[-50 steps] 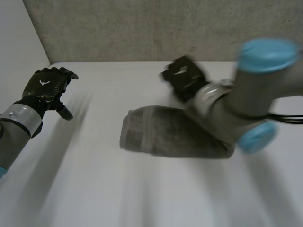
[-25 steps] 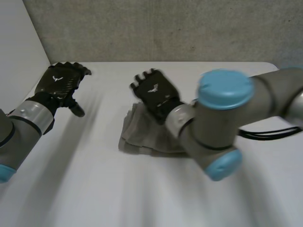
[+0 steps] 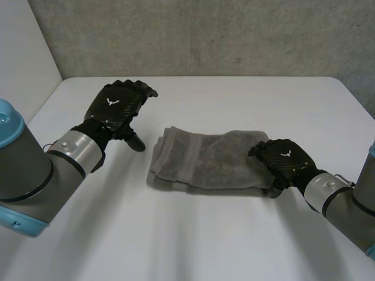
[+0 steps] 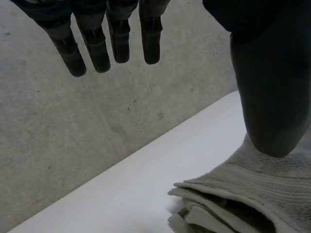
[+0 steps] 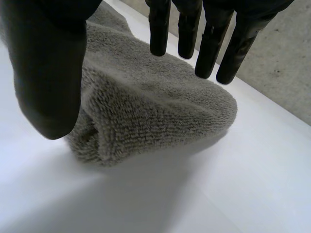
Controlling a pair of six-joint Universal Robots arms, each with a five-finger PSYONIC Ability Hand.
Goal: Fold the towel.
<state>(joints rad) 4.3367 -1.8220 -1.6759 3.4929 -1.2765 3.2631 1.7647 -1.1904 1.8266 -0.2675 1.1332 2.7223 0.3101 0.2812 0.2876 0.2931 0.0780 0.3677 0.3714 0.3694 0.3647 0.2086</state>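
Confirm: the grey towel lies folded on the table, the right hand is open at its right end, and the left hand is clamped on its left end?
Not quite. The left hand is not clamped on the towel: its fingers are straight and hold nothing, beside the left end, as the left wrist view shows. The rest stands.

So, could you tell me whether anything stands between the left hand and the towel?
Nothing visible does: only table surface lies between the open left hand and the towel, at its layered end.

Folded towel (image 3: 205,161) on white table (image 3: 193,240)
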